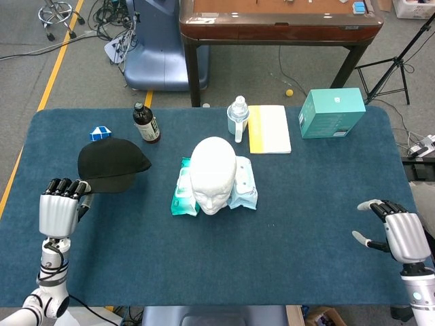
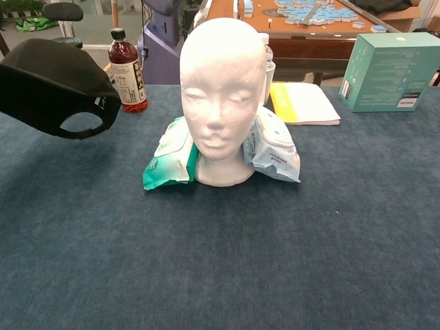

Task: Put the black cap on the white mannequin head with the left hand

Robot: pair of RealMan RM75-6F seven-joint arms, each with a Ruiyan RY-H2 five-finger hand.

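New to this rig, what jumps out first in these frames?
The white mannequin head stands upright mid-table, wedged between two wipe packs. To its left, the left hand holds the black cap lifted off the blue table, its back opening facing the chest view. The right hand rests idle at the table's right edge.
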